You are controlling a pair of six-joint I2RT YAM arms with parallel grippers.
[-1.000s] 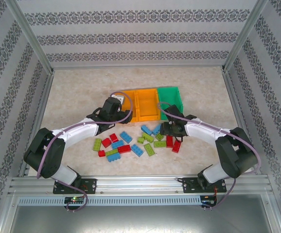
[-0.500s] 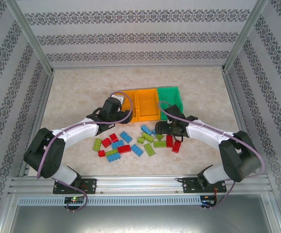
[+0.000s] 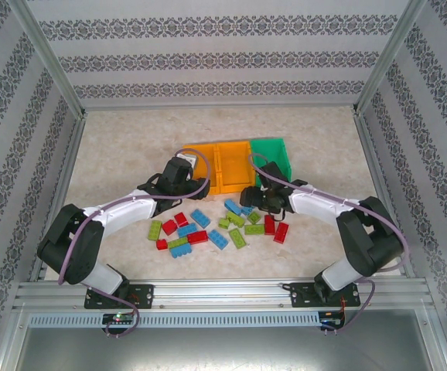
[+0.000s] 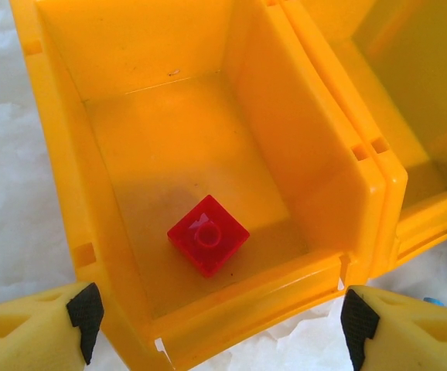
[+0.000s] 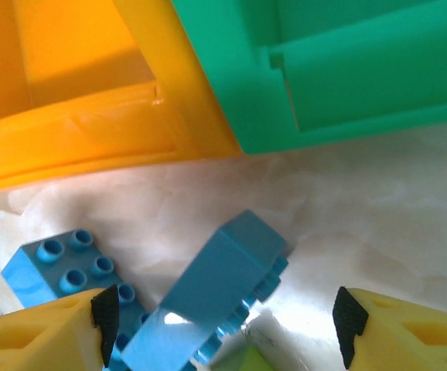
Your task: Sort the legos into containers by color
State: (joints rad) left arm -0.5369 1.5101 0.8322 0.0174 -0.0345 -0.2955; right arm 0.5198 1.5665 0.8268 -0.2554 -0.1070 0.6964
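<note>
The containers stand in a row: a left orange bin (image 3: 205,157), a middle orange bin (image 3: 235,166) and a green bin (image 3: 271,158). My left gripper (image 3: 186,171) hovers open over the near end of the left orange bin (image 4: 61,154), where one red lego (image 4: 208,234) lies on the floor. Red, blue and light green legos (image 3: 208,226) are scattered in front of the bins. My right gripper (image 3: 252,202) is open and low over the table. A blue lego (image 5: 216,290) lies tipped on its side between its fingers, apart from the right fingertip (image 5: 347,325).
A second blue lego (image 5: 57,267) lies studs-up beside the left fingertip (image 5: 104,313), and a light green one (image 5: 247,362) is just under the tipped brick. The green bin (image 5: 324,69) and the middle orange bin (image 5: 76,124) stand close beyond. Metal frame rails border the table.
My right gripper has slid left from the red legos to the blue ones in front of the middle bin. The left arm has stayed still.
</note>
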